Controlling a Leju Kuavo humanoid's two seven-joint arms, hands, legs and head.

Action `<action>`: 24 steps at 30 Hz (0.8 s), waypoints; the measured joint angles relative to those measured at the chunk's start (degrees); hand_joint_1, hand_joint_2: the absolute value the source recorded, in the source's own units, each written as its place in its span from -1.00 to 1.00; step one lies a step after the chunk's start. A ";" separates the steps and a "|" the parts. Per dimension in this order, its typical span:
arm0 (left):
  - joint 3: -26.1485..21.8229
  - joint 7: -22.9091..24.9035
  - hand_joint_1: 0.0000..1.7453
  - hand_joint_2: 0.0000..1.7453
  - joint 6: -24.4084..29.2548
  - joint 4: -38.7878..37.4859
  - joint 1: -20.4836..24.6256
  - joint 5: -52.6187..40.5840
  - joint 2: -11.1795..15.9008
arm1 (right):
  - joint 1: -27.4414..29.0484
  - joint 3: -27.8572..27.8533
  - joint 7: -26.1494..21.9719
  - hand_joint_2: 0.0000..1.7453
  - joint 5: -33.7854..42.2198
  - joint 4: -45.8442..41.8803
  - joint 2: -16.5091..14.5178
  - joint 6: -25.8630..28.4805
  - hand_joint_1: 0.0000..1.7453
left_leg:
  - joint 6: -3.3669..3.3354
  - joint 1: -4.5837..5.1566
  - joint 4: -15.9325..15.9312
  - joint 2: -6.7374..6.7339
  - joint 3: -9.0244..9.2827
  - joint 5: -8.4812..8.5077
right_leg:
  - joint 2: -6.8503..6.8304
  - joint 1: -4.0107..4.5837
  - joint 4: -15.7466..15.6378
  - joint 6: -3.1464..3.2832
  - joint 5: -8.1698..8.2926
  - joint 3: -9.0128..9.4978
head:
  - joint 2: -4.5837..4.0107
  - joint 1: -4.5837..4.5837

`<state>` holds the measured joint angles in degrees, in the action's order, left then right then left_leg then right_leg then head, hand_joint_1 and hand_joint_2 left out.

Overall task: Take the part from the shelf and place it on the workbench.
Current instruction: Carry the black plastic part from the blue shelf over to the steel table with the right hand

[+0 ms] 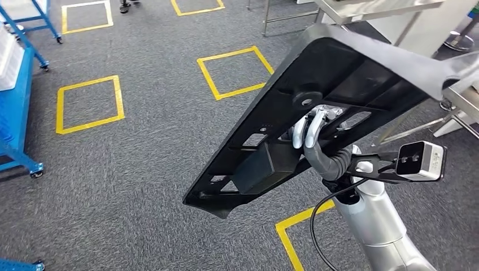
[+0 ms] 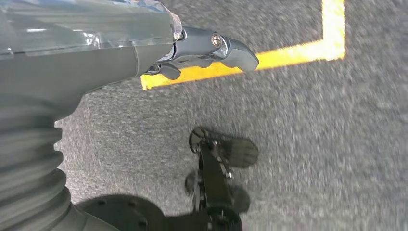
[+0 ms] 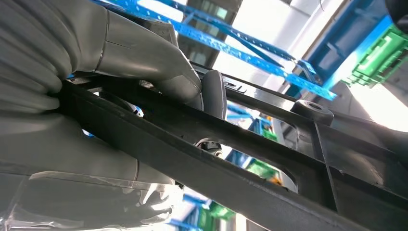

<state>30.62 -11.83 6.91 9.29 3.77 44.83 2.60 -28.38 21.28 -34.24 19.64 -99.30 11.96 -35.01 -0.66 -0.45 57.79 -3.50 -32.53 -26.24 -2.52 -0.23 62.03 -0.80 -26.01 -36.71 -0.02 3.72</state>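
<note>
The black moulded plastic panel (image 1: 339, 107), a long, flat part with ribs, rectangular cut-outs and a round boss, is gripped by the right hand (image 1: 313, 132) through one opening and is carried tilted above the grey carpet (image 1: 141, 169) with its yellow taped squares (image 1: 89, 104). The left hand (image 2: 202, 50) hangs empty, fingers loosely curled over the floor. During transport the panel should be kept level and clear of the steel workbench (image 1: 373, 8) frame until it is over the surface.
</note>
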 joint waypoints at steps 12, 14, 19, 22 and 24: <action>0.15 -0.71 -1.00 1.00 0.02 0.02 0.18 0.20 0.03 | 0.60 -0.41 -0.01 1.00 0.63 -1.15 -1.17 -1.48 1.00 | 2.57 -0.18 15.63 2.97 -7.09 -6.61 | 4.87 0.19 -4.51 2.59 1.08 2.44 | 0.00 0.02; 0.18 -0.84 -1.00 1.00 -0.02 0.02 0.18 0.18 0.23 | 0.45 -0.45 -0.29 1.00 1.27 -1.15 -1.55 -1.86 1.00 | 2.42 -0.29 9.07 3.89 -4.47 -2.36 | 6.33 0.11 -4.21 2.37 0.93 2.53 | 0.00 0.02; 0.19 -1.20 -1.00 1.00 -0.04 0.00 0.41 0.24 0.65 | -0.05 -0.77 -0.39 1.00 2.40 -1.11 -2.48 -2.22 1.00 | 1.28 -0.47 0.50 7.00 -0.71 0.25 | 9.14 -0.10 -3.69 0.81 0.95 1.67 | 0.00 0.02; 0.20 -1.23 -1.00 1.00 -0.02 0.00 0.47 0.26 0.66 | -0.27 -1.09 -0.42 1.00 2.43 -1.13 -2.51 -2.31 1.00 | 0.16 -0.72 -0.41 5.15 -0.25 0.70 | 6.38 0.05 -1.04 -0.09 -0.80 0.38 | 0.00 0.01; 0.20 -1.21 -1.00 1.00 0.17 0.00 0.29 0.49 0.69 | -0.34 -1.21 -0.32 1.00 2.44 -1.12 -2.71 -2.59 1.00 | -0.25 -0.60 -0.60 3.83 -0.14 0.70 | 3.61 -0.10 5.72 -0.61 -4.24 -2.93 | 0.00 0.00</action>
<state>30.81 -13.04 7.08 9.29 4.06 45.31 3.29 -28.72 20.07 -34.56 22.08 -100.42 9.25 -37.60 -0.92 -1.04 57.19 0.33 -32.67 -25.54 1.08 -0.34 67.75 -1.41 -30.25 -39.63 -0.02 3.72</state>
